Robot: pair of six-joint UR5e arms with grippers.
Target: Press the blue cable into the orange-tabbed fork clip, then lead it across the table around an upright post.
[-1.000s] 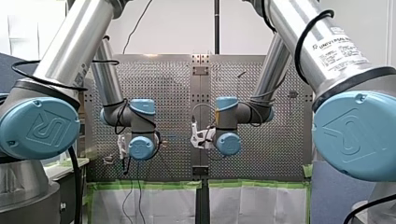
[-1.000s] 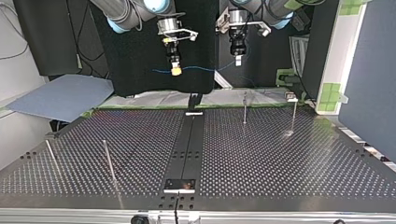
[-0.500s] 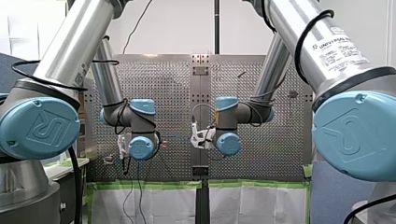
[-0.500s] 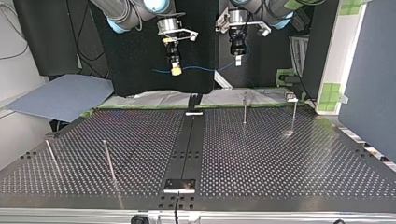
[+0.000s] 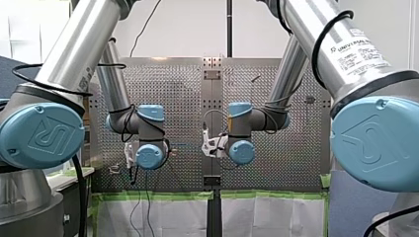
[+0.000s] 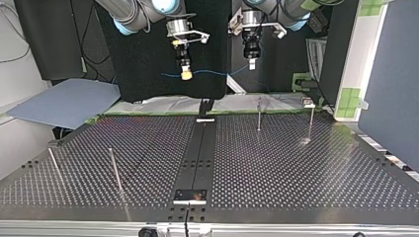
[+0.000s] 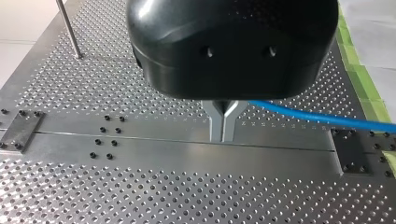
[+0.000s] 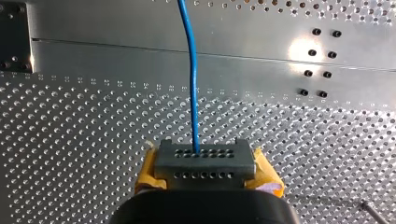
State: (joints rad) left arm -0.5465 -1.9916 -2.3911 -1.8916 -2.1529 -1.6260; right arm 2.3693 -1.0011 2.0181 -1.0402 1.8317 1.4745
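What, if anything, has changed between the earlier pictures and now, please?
Nothing has visibly changed. My right gripper and my left gripper hang in the same places as before, well above the perforated table. Both are still shut on the blue cable, which runs between them with the same slight sag.

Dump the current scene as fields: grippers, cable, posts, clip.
left gripper: shut on blue cable, raised above table
right gripper: yellow pads, shut on blue cable, also raised
cable run: hangs in the air between both grippers, touches nothing on the table
upright posts: four on the table, none with cable around it
fork clip: cannot make it out in any view
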